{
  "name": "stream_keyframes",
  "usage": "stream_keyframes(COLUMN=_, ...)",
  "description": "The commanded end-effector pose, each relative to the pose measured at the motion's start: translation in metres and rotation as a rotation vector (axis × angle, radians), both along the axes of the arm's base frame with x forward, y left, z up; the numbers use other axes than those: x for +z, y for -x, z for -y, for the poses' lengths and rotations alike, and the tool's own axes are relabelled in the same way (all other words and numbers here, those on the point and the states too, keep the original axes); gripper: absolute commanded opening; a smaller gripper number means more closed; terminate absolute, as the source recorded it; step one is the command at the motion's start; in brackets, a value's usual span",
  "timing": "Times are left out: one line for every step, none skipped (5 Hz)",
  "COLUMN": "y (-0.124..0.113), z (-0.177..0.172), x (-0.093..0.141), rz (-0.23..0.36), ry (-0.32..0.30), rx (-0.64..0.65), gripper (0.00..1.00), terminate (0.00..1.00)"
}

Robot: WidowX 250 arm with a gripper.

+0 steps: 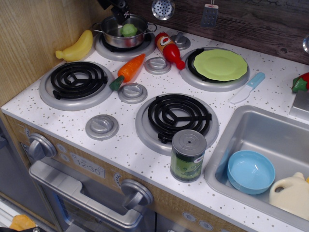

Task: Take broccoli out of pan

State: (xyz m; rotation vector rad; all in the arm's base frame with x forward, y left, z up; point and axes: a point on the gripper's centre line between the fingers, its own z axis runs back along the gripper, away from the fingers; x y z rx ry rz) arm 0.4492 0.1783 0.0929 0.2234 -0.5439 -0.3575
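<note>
The broccoli [129, 30], a small light-green lumpy toy, lies inside the pan [112, 38], a shiny steel pot with two side handles on the back-left burner. My gripper [121, 11] is black and hangs just above the pan's back rim, close over the broccoli. Only its lower tips show at the frame's top edge. Its jaws are open. It holds nothing that I can see.
A yellow banana [76, 47] lies left of the pan, an orange carrot [129, 70] in front, a red ketchup bottle [169, 50] to its right. A lime-green plate [219, 64] sits on the back-right burner. A can [188, 155] stands front; a blue bowl [250, 171] lies in the sink.
</note>
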Motion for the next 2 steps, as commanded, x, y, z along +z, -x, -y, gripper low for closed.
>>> stream_keyframes(y=-0.0141, z=0.0034, x=0.0180, rz=0.062, ry=-0.020, rx=-0.052, gripper=1.00, terminate=0.00)
stream_keyframes(y=-0.0203, z=0.0037, x=0.0102, rz=0.071, ry=-0.007, rx=-0.069, gripper=1.00, terminate=0.00)
